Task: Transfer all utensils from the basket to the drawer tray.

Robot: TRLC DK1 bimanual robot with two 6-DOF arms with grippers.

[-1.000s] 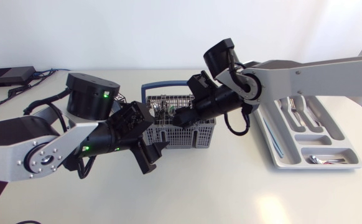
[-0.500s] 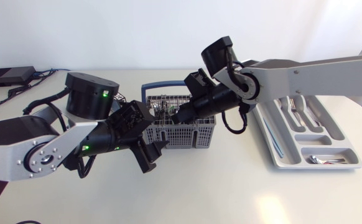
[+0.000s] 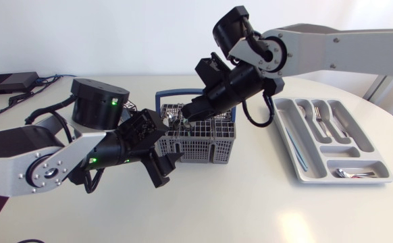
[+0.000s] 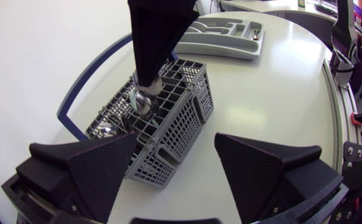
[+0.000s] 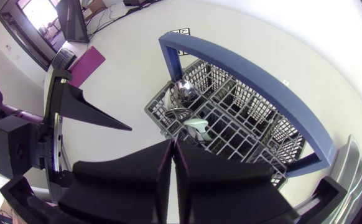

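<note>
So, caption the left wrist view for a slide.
Right gripper is shut over the basket; left gripper open nearby.

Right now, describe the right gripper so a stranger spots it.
Mid-table stands a grey mesh basket with a blue handle. Over it the right gripper is shut. Utensils sit inside.

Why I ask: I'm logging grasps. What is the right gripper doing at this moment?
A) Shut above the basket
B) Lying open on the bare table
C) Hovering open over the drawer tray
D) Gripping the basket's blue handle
A: in the left wrist view the right gripper has its fingers shut above the basket.
</note>
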